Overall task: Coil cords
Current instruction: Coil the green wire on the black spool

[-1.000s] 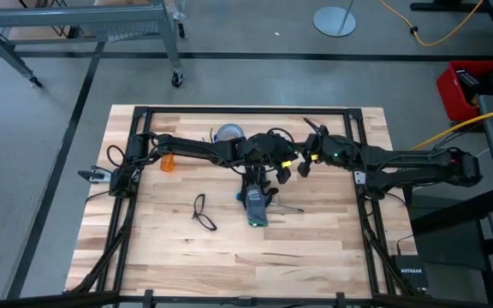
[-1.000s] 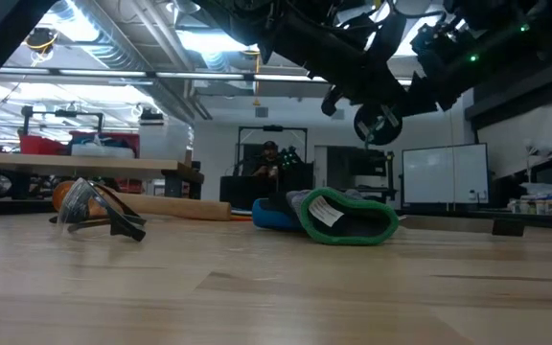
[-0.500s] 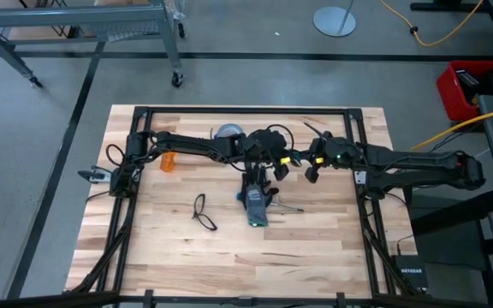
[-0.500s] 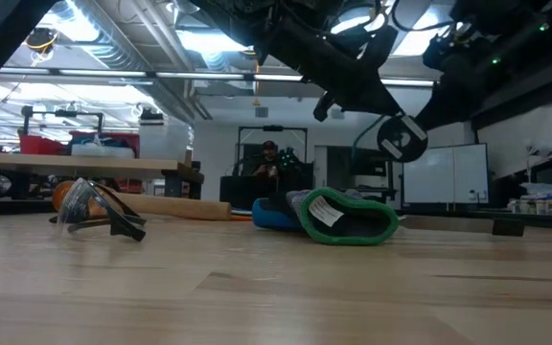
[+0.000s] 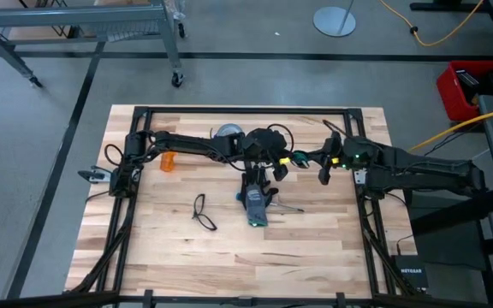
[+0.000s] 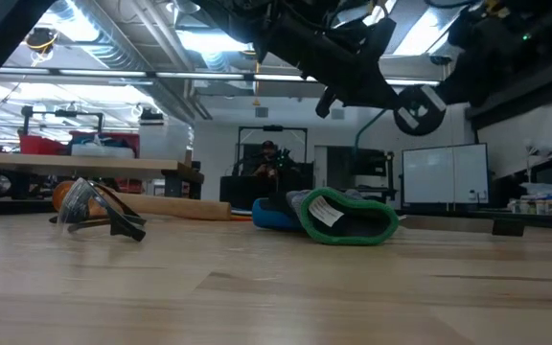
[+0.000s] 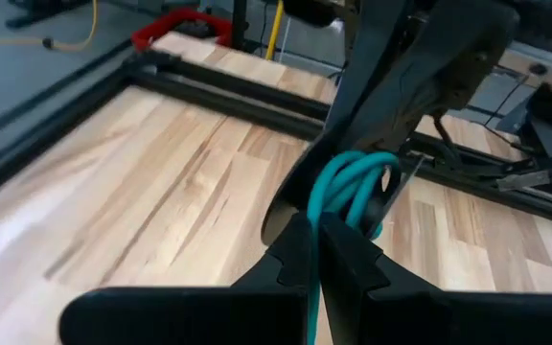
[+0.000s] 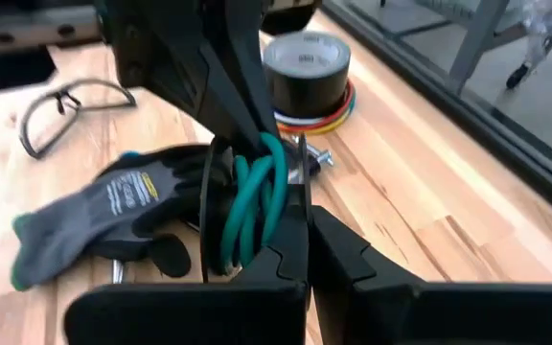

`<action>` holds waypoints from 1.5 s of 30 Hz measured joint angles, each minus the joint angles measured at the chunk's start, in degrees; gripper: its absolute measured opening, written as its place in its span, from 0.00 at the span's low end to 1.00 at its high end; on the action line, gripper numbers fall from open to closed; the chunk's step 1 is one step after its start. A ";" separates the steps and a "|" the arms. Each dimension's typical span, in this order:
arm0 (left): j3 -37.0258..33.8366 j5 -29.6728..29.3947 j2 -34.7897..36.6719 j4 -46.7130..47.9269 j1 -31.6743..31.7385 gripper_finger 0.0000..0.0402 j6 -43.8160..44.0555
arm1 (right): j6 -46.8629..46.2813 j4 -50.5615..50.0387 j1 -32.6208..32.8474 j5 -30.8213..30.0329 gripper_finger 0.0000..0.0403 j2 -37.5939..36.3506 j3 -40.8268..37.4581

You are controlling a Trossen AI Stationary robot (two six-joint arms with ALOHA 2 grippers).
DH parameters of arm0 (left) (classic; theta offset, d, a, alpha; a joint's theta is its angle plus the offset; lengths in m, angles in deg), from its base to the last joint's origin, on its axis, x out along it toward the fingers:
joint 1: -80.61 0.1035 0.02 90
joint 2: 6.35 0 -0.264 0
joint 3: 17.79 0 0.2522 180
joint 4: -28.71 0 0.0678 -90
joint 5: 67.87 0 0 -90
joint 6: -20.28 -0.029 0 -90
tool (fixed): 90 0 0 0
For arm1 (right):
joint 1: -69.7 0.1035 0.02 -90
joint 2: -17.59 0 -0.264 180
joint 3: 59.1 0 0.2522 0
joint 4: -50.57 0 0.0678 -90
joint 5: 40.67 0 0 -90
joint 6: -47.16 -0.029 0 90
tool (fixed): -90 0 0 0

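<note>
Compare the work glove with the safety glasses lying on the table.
The glove is soft grey-and-black fabric with a green cuff, while the safety glasses are a thin dark frame with clear lenses. The glove lies near the table's middle, and the glasses lie farther toward the left arm's side. The glove looks the bulkier of the two. Both rest on the wooden table, apart from each other.

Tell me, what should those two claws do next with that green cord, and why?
Probably wrap another turn. Both claws are shut on the teal cord, held above the glove; the right claw has drawn away from the left claw, leaving slack to wind.
</note>
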 joint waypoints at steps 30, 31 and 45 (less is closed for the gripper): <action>-0.21 0.14 -0.34 -1.97 -0.94 0.24 -9.21 | -0.11 4.93 0.00 -0.43 0.00 -7.44 0.24; -0.19 0.14 -0.24 -2.11 -0.94 0.26 -9.21 | -0.11 4.75 0.00 -0.44 0.00 -7.43 0.19; -0.12 0.14 -0.20 -1.70 -0.83 0.26 -10.39 | 0.12 3.29 0.00 -1.11 0.00 -8.74 0.11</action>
